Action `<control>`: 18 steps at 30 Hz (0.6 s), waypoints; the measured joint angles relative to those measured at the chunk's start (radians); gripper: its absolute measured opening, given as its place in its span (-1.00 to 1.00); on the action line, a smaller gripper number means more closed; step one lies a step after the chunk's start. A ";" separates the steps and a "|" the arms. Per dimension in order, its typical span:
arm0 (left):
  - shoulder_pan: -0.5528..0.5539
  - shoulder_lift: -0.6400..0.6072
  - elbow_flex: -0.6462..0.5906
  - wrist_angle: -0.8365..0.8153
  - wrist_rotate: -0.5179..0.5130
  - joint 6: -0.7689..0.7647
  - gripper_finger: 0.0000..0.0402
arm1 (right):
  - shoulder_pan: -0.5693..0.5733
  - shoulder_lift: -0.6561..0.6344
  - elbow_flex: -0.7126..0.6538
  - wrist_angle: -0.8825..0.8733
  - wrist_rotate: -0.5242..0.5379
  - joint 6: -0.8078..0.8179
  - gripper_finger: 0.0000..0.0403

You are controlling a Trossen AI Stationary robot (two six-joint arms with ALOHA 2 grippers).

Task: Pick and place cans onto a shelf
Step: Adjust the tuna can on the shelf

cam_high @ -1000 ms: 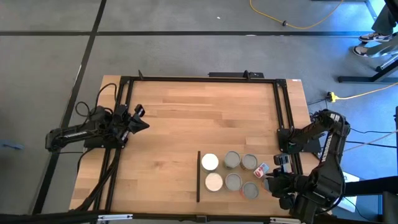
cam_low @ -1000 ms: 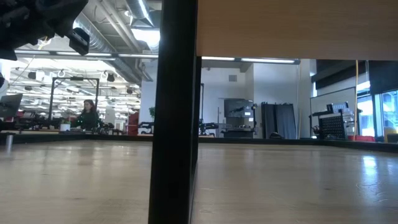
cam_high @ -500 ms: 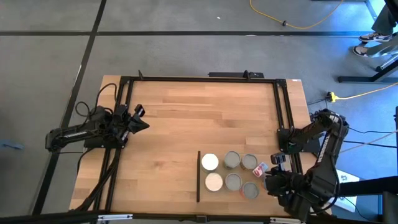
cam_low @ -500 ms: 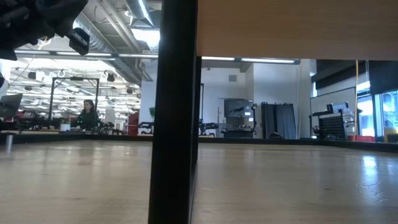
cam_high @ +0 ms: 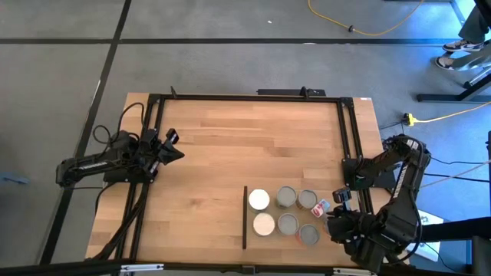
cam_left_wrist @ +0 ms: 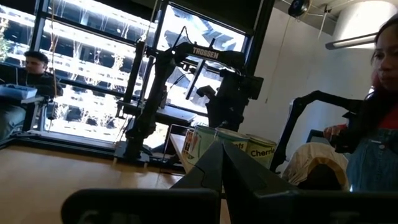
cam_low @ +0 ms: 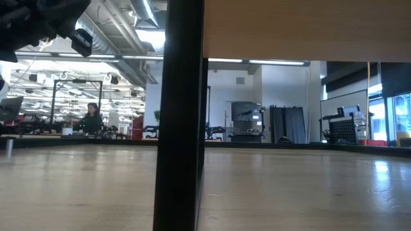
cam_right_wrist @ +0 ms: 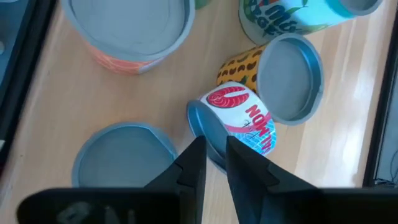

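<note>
Seven cans (cam_high: 285, 211) stand upright in a loose cluster on the shelf (cam_high: 272, 234), a flat light-wood board with a thin dark strip (cam_high: 245, 217) along its left short edge, raised above the near right part of the worktop. Two white-topped cans (cam_high: 259, 200) sit just beside the strip, one behind the other; five silver-grey-topped ones stand to their right, the nearest (cam_high: 309, 234) showing a red-orange side. An eighth, smaller can (cam_high: 323, 206) lies tipped on its side at the right end of the cluster, with a white, red and blue label (cam_right_wrist: 245, 118), touching a neighbouring can's rim.
</note>
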 joint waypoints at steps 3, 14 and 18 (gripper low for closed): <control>0.000 0.000 0.000 0.000 0.000 0.001 -1.00 | 0.000 0.000 0.000 -0.001 0.004 -0.002 -0.69; 0.000 0.000 0.000 0.000 0.000 0.001 -1.00 | 0.000 0.000 -0.014 -0.001 0.046 -0.055 -0.69; 0.000 0.000 0.000 0.000 0.000 0.006 -1.00 | 0.000 0.000 -0.015 -0.001 0.046 -0.055 -0.69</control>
